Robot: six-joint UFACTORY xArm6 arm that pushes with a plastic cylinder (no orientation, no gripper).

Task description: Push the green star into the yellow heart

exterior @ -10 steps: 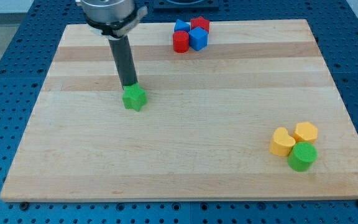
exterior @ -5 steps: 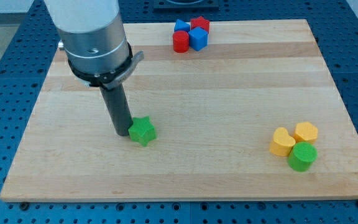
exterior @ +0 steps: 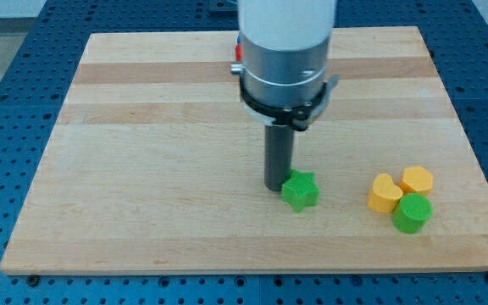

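The green star (exterior: 300, 191) lies on the wooden board (exterior: 142, 169), right of centre toward the view's bottom. My tip (exterior: 277, 187) touches the star's left side. The yellow heart (exterior: 385, 194) lies to the star's right, roughly a hundred pixels off, with a gap of bare board between them. The arm's grey body hangs above the tip and hides the board's top middle.
A yellow hexagon block (exterior: 417, 180) sits just above right of the heart. A green cylinder (exterior: 412, 213) sits below right of it. All three touch in a cluster. The red and blue blocks at the view's top are hidden behind the arm.
The tip has swept down and then right across the board, pushing the green star from upper left of centre to just left of the yellow heart.
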